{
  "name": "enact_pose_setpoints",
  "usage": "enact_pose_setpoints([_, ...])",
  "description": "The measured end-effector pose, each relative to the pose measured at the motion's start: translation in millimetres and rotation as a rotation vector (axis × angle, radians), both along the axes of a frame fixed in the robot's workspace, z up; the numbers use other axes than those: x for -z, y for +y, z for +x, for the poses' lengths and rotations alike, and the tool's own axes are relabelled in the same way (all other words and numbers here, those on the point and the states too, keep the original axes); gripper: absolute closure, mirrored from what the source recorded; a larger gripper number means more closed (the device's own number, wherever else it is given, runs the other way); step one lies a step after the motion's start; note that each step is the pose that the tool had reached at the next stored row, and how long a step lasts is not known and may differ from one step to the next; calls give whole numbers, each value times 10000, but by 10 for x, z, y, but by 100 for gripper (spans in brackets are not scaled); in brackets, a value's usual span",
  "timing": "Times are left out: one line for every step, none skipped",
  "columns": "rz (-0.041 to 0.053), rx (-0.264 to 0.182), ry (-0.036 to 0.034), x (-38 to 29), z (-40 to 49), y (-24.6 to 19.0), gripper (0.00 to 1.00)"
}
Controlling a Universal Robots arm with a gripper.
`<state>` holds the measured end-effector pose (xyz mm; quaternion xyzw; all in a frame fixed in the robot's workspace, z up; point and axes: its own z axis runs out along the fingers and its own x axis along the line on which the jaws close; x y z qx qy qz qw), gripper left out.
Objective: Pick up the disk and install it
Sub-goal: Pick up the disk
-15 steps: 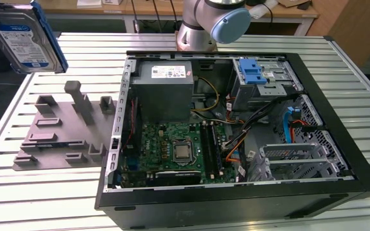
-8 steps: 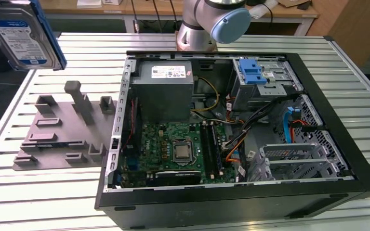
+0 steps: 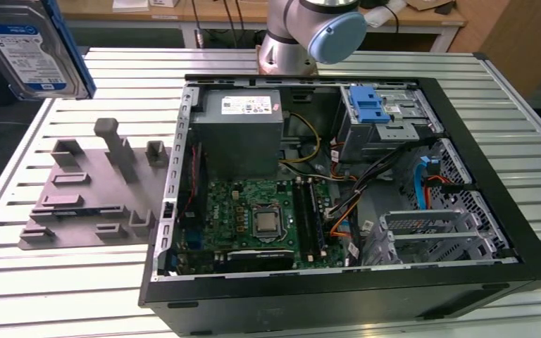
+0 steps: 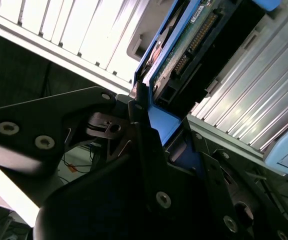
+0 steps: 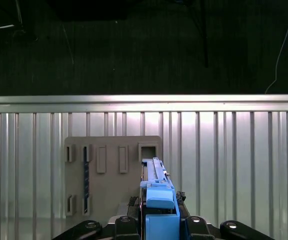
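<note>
The disk (image 3: 28,51), a silver drive with a white-and-blue label in a blue bracket, hangs high above the table at the exterior view's upper left. In the first wrist view the disk (image 5: 156,186) stands edge-on over the grey holder plate (image 5: 111,172), with my gripper (image 5: 159,222) shut on its blue bracket. In the second wrist view the black fingers (image 4: 143,131) clamp the blue bracket, and the disk's connector side (image 4: 191,37) sticks out beyond them.
An open black computer case (image 3: 496,211) lies on the slatted metal table (image 3: 82,282), with a grey power-supply box (image 3: 242,130), a motherboard (image 3: 261,218) and a drive cage with a blue latch (image 3: 372,105). The grey holder plate (image 3: 87,193) lies to its left. The arm's base (image 3: 294,35) stands behind.
</note>
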<state>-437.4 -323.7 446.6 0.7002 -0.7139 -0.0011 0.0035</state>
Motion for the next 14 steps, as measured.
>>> enact_pose_setpoints([0,0,1,-11,0,0,64])
enact_pose_setpoints([0,0,0,-20,0,0,64])
enact_pose_setpoints([0,0,0,-30,0,0,64])
enact_pose_setpoints([0,0,1,-42,0,0,64])
enact_pose_setpoints([0,0,0,-53,0,0,64])
enact_pose_setpoints([-1,0,1,-64,0,0,64])
enact_pose_setpoints([0,0,0,-75,0,0,64])
enact_pose_setpoints([-1,0,2,-89,0,0,64])
enact_pose_setpoints([0,1,1,-101,0,0,64])
enact_pose_setpoints([0,0,1,-114,0,0,64])
enact_pose_setpoints([0,0,1,-127,0,0,64])
enact_pose_setpoints([-1,0,0,-140,0,0,64])
enact_pose_setpoints([0,0,1,-153,0,0,64])
enact_pose_setpoints([0,-1,0,-166,0,1,64])
